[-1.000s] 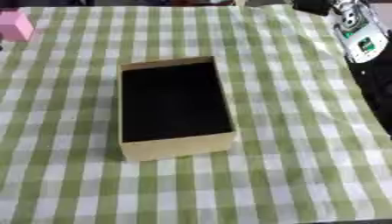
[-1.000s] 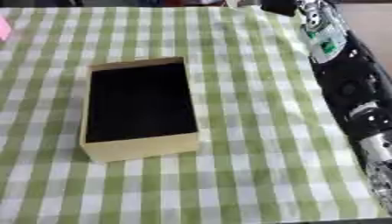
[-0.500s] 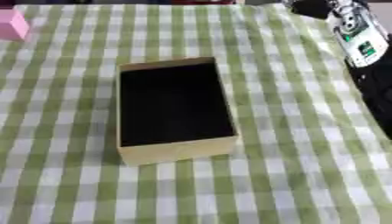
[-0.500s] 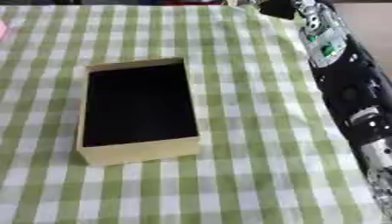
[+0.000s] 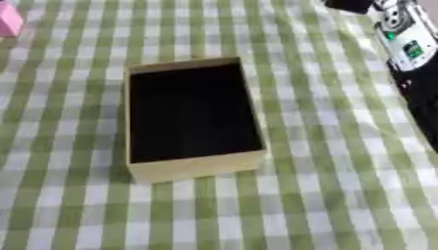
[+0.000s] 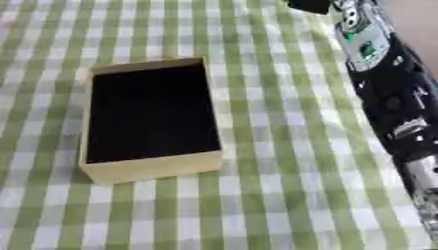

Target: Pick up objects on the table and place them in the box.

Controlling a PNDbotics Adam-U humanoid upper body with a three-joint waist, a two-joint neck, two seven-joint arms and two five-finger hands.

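Note:
A shallow tan cardboard box point(image 5: 195, 167) with a dark, empty inside lies open in the middle of the green-and-white checked cloth. A pink block point(image 5: 9, 19) sits at the far left corner, cut off by the picture's edge. My right arm point(image 6: 389, 93), black with a white and green part, stretches along the cloth's right side toward the far right. Its hand point(image 6: 310, 5) shows only as a dark shape at the top edge, well away from the box. My left hand is in neither view.
The checked cloth point(image 5: 325, 195) covers the whole table around the box. The cloth's right edge runs under my right arm, with a bare pale surface point(image 6: 419, 29) beyond it at the upper right.
The whole picture has shifted a little, so the pink block sits closer to the corner. The box and my right arm show no clear move.

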